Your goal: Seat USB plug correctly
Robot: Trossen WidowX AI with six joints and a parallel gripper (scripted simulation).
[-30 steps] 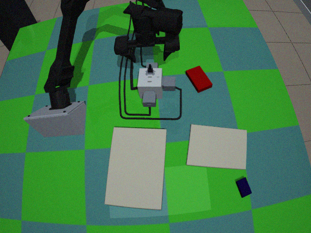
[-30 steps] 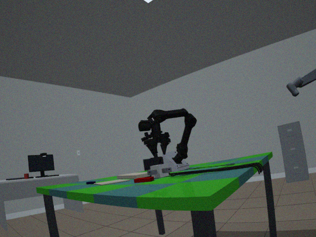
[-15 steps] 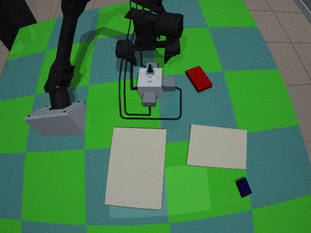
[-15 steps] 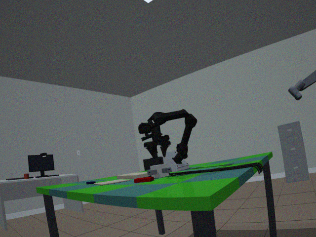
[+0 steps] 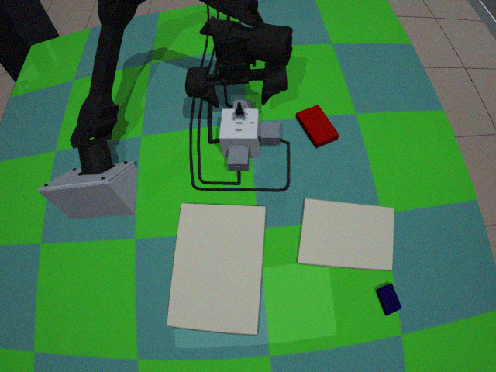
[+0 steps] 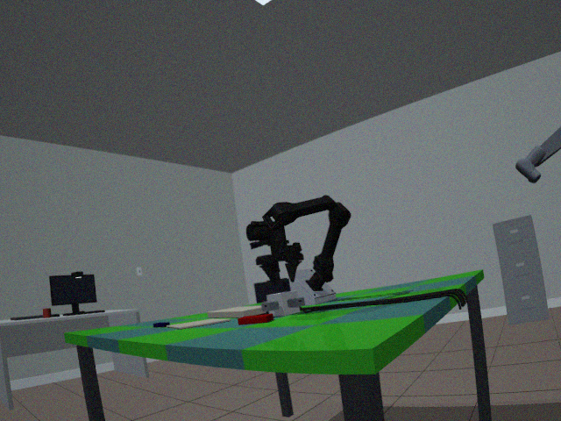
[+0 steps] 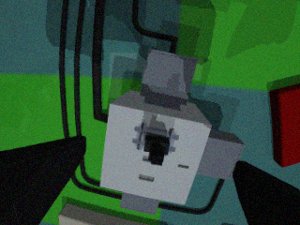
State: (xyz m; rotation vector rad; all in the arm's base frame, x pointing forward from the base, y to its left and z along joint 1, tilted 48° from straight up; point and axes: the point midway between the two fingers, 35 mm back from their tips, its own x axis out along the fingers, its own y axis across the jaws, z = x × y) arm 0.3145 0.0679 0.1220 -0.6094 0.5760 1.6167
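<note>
The white power cube (image 5: pixel 228 134) (image 6: pixel 280 305) (image 7: pixel 119 155) stands on the table with bare slots in its top. The USB plug (image 5: pixel 239 108) (image 7: pixel 156 146), small and dark with grey parts around it, stands upright in the top near the cube's back edge. Its depth and which way round it is cannot be told. My gripper (image 5: pixel 240 105) (image 6: pixel 284 281) (image 7: pixel 160 157) is wide open above the cube, pointing down. In the wrist view one finger is on each side of the cube and plug, with nothing between them touched.
Grey plugs (image 5: pixel 269 133) (image 7: pixel 222 156) stick out of the cube's sides, with black cables (image 5: pixel 240 189) looping around it. A red block (image 5: pixel 316 125) (image 6: pixel 255 319) (image 7: pixel 289 124) lies right of the cube. Two cream slabs (image 5: pixel 218 268) (image 5: pixel 346 235) and a navy block (image 5: pixel 387 298) (image 6: pixel 160 324) lie farther forward.
</note>
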